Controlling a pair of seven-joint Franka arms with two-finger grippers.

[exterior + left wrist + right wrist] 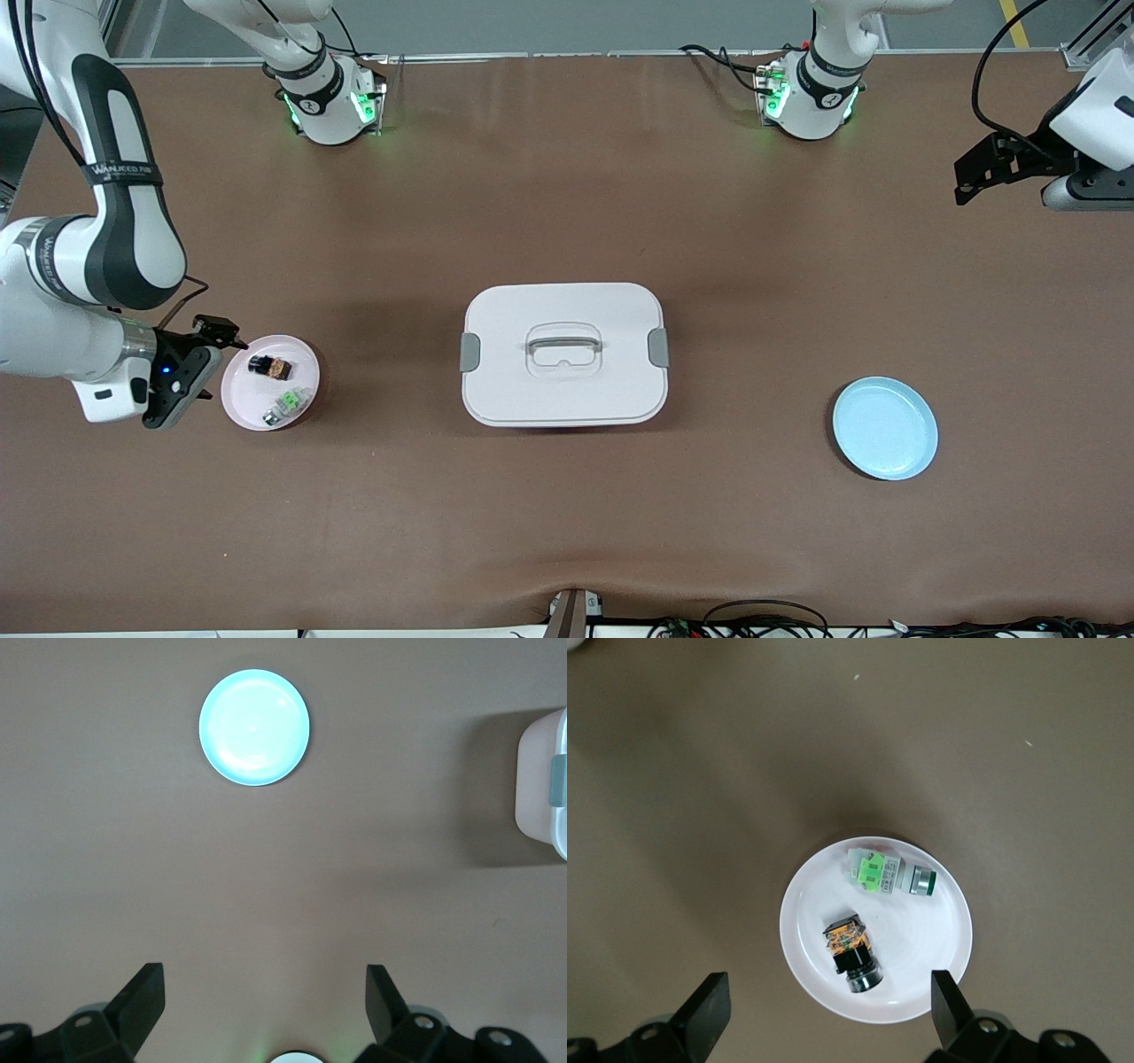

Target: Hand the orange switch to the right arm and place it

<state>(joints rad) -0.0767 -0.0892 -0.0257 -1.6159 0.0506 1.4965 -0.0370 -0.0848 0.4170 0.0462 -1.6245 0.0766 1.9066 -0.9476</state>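
Note:
The orange switch (270, 364) lies on its side on a small pink plate (244, 394) near the right arm's end of the table. A small green-and-white part (288, 403) lies beside it on the same plate. In the right wrist view the switch (852, 950) shows black with an orange middle and a silvery end. My right gripper (177, 399) (831, 1001) is open and empty, over the table beside the plate. My left gripper (1063, 193) (264, 992) is open and empty, waiting high over the left arm's end of the table.
A white lidded box (564, 353) with a handle stands mid-table. A light blue plate (884, 428) lies empty toward the left arm's end; it also shows in the left wrist view (254, 726), with the box's edge (542, 784).

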